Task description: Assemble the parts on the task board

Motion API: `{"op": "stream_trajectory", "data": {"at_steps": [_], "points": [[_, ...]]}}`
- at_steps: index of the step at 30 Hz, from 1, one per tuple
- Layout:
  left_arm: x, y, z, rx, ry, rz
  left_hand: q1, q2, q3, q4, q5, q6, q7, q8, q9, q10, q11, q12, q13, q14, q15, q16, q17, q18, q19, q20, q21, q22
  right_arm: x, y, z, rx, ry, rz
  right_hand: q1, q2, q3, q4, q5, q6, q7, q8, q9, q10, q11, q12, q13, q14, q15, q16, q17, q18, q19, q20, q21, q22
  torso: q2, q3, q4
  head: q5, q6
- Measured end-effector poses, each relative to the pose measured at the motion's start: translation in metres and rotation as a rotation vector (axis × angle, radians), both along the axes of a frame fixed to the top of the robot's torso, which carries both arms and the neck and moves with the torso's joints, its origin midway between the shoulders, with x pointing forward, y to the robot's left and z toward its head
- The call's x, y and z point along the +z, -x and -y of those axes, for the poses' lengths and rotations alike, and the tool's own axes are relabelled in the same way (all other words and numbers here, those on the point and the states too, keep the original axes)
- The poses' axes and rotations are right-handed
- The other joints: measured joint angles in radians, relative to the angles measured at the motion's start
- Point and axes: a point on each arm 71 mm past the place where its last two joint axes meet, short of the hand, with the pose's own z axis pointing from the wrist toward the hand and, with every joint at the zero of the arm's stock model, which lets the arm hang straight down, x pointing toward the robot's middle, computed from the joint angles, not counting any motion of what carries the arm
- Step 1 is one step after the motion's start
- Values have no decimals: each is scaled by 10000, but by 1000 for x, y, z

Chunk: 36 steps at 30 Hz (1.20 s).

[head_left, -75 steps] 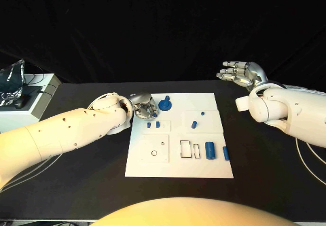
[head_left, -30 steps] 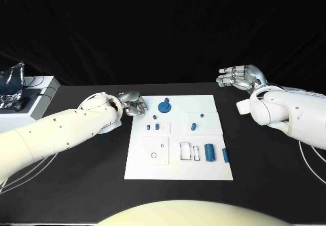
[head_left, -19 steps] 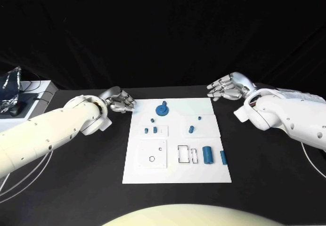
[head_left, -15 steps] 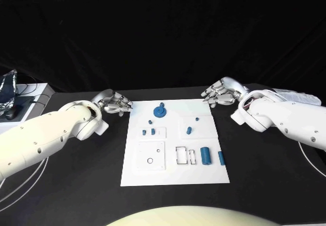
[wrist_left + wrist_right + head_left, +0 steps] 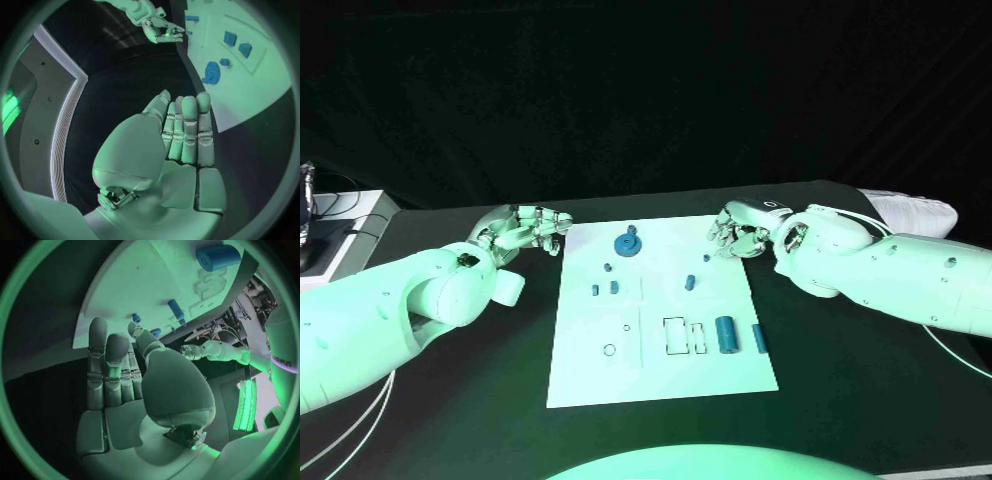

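The white task board lies in the middle of the table. A blue gear with a peg stands near its far edge. Small blue pegs sit left of centre, another blue peg near the middle. A thick blue cylinder and a thinner one lie beside outlined slots. My left hand hovers off the board's far left corner, fingers straight, holding nothing. My right hand is over the far right corner, also holding nothing. The right wrist view shows the board and thick cylinder.
A white box with cables stands at the table's far left edge. Black tabletop surrounds the board on both sides and in front. The left wrist view shows the gear on the board and my right hand beyond it.
My left hand has drawn back from the gear to the left of the board. My right hand has come down and inward to the board's far right corner. The camera has also shifted.
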Motion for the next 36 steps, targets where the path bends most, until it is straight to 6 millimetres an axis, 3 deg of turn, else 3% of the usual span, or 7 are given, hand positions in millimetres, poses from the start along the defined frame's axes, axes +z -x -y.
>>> {"op": "stream_trajectory", "data": {"at_steps": [2,5,16,21,24,33,36], "points": [[0,2,2,-28,259,-39,39,39,0,0,0,-112,1,191,0,-101,-2,143,0,0,0,0,119,0,0,0,0,83,-2,2,-4,80,326,82,-93,-99,52,92,-20,-109,23,0,0,-276,96,0,0,-79,74,309,204,32,2,46,47,111,4,0,-1,-2,8],[1,4,4,-72,562,-59,39,39,1,0,0,-220,1,394,-26,-101,-2,249,-43,0,0,-37,258,0,0,0,0,178,-4,5,-10,185,733,180,98,-353,31,487,-54,-205,61,0,3,-519,168,0,-8,-256,212,829,482,238,-23,269,125,383,13,1,-3,12,21],[3,6,7,-141,1043,5,-13,92,-307,164,0,-413,-16,833,-215,-193,15,515,-290,69,-1,-262,644,0,54,53,-52,338,-11,9,-26,405,1348,286,372,-627,79,1050,-53,-343,128,0,2,-733,272,0,-8,-380,295,1333,477,307,32,324,45,1034,33,4,11,-15,-21],[4,6,8,-144,1132,42,-13,92,-358,139,0,-413,-17,833,-233,-192,15,533,-367,70,-1,-310,711,1,90,89,-77,368,-11,9,-29,434,1448,320,375,-630,245,1070,-52,-343,128,0,3,-733,272,0,-8,-380,294,1449,429,310,31,325,-35,1315,32,4,13,-6,-49],[4,6,7,-141,1163,51,-13,92,-358,139,0,-413,-17,833,-233,-192,15,533,-367,69,-1,-310,711,0,90,89,-77,368,-11,9,-29,446,1491,321,375,-630,482,1041,-52,-242,40,0,2,-727,266,0,-8,-414,261,1512,413,311,31,325,-62,1500,32,4,11,12,-57],[4,6,7,-128,1191,53,39,143,-426,153,0,-448,18,882,-233,-228,52,533,-451,105,35,-352,783,1,89,89,-155,417,-16,9,-32,497,1607,214,163,-281,2110,1079,-411,244,-54,0,2,-546,131,-3,-48,-449,224,1665,381,328,32,327,-121,2053,32,12,8,29,-81],[4,6,7,-125,1190,53,39,143,-426,153,0,-448,18,882,-233,-228,52,533,-451,105,35,-352,784,1,88,89,-155,418,-15,8,-33,507,1627,200,112,-232,2403,1067,-426,409,-117,0,10,-476,130,-2,-42,-449,224,1693,381,340,33,327,-151,2211,32,13,5,32,-89]]}}
